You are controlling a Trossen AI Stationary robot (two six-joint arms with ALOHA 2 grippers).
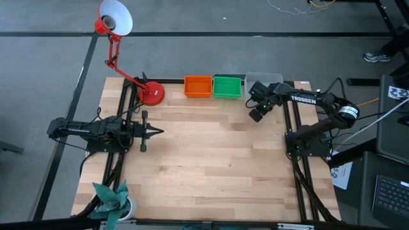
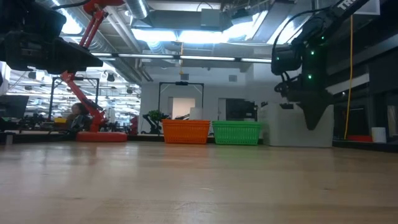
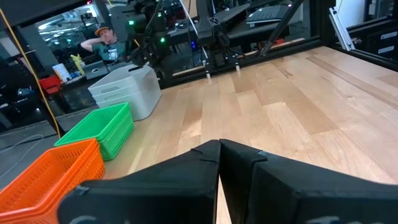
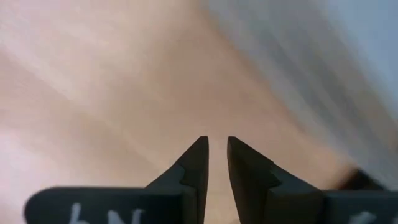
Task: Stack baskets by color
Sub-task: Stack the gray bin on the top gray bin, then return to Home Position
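Wood tabletop (image 1: 211,166), open lab behind it. Far-left corner: red desk lamp (image 1: 151,93). Left gripper (image 1: 156,132) parked at the left edge, fingers pressed together, holding nothing. Along the far edge, left to right: orange baskets (image 1: 198,86), green baskets (image 1: 227,86), grey-white baskets (image 1: 263,78), each color stacked, piles in a row just beside one another. Right gripper (image 1: 256,115) hangs just in front of the grey-white stack, pointed down above the table, fingers a narrow gap apart, nothing between them.
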